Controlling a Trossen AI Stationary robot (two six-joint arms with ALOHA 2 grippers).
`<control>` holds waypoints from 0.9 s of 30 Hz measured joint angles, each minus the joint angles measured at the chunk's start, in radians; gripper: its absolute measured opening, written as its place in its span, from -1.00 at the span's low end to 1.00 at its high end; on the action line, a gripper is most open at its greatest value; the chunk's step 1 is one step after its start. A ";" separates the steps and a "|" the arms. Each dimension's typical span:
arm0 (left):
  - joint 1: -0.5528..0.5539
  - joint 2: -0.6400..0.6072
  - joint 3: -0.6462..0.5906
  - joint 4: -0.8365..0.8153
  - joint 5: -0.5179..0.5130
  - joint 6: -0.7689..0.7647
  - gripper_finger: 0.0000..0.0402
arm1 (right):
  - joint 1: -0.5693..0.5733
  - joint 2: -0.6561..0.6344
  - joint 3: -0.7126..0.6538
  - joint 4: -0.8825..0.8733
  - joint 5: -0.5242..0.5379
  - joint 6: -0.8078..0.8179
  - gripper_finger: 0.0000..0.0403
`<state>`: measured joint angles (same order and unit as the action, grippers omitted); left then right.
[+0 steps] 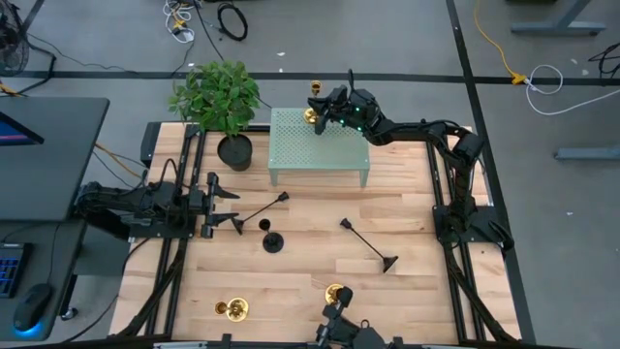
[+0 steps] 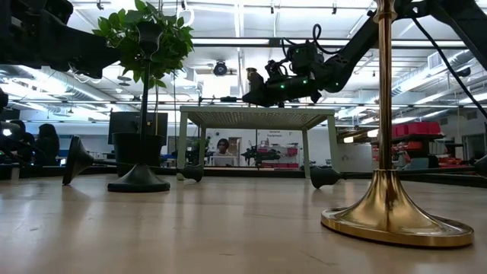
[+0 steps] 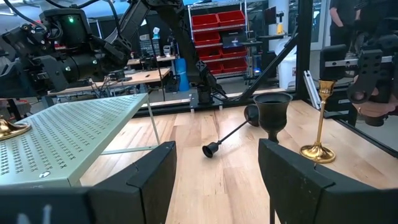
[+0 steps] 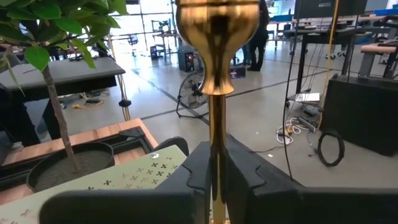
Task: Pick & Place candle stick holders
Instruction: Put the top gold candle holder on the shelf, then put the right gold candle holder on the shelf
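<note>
One gold holder stands upright on the rack's far edge, right gripper clamped on its stem; five wait on the bench, with open room mid-rack. Low: rack stands clear above the bench. Left wrist: left gripper released, idle at the bench's left edge. Right wrist: fingers pinch the gold stem.

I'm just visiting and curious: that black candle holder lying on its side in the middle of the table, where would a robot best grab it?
Probably the thin stem, near its middle, coming straight down from above. The black candle stick holder lies flat on the table, stem slanting between small cup and wide round base, so fingers set across the stem could close on it, with bare wood on both sides.
</note>
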<state>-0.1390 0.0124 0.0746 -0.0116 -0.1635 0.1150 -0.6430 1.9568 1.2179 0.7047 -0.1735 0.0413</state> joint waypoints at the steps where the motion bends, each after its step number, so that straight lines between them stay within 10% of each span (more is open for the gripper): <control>1: 0.000 0.000 0.000 0.000 0.000 0.000 0.13 | 0.000 0.000 0.000 -0.001 0.000 -0.002 -0.85; 13: 0.000 0.000 0.000 0.000 0.000 0.000 0.13 | 0.000 0.000 0.000 -0.008 0.000 0.000 -0.82; 27: 0.000 0.000 0.000 0.000 0.000 0.000 0.13 | 0.000 -0.001 0.000 -0.017 0.000 0.002 -0.32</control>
<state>-0.1387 0.0124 0.0746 -0.0116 -0.1633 0.1146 -0.6434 1.9555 1.2179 0.6878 -0.1735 0.0433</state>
